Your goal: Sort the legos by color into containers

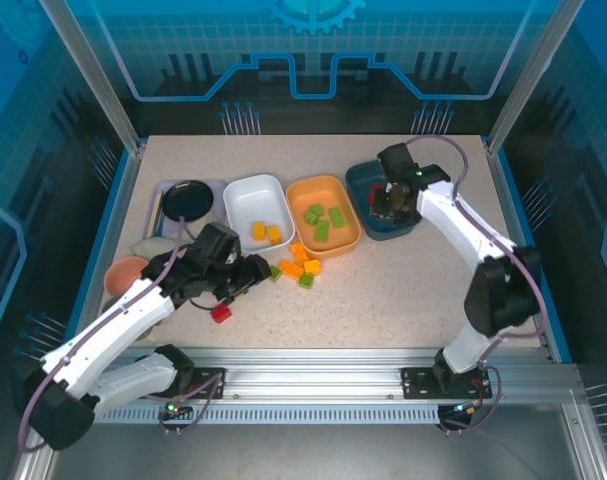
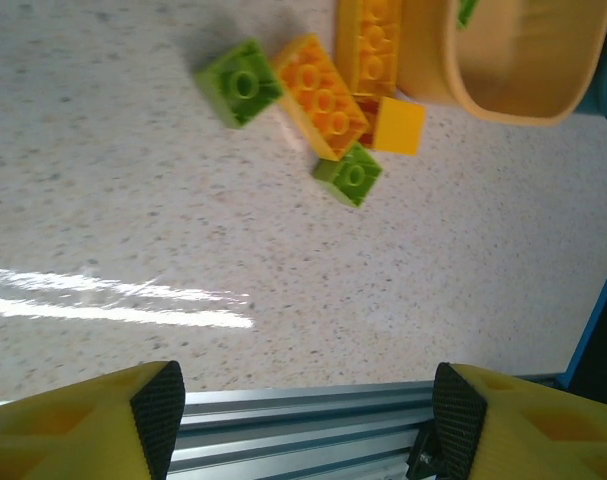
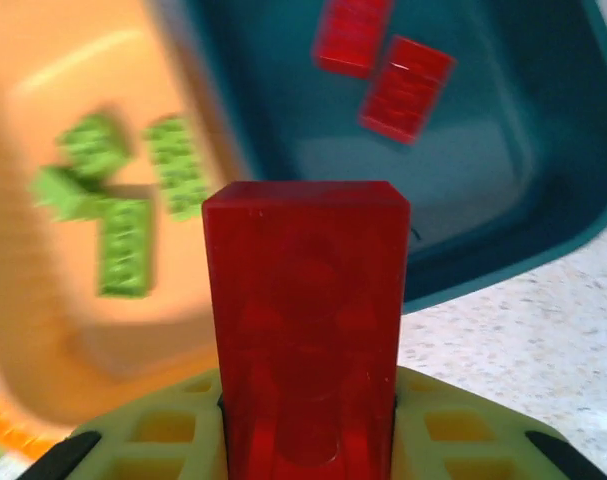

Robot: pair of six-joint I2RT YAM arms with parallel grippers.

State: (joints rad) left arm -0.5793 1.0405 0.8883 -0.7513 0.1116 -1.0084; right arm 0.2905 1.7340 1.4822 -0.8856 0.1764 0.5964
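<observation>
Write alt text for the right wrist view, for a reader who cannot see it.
A red lego stands clamped in the right claw, close to the camera. Behind it, a dark teal tray holds two more red legos, and the orange tray beside it holds green legos.

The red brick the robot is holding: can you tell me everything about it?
The red brick is smooth, shiny plastic, a long block. The right end effector grips one end between its yellow-green fingers. It hangs above the dark teal tray, where two more red bricks lie.
</observation>
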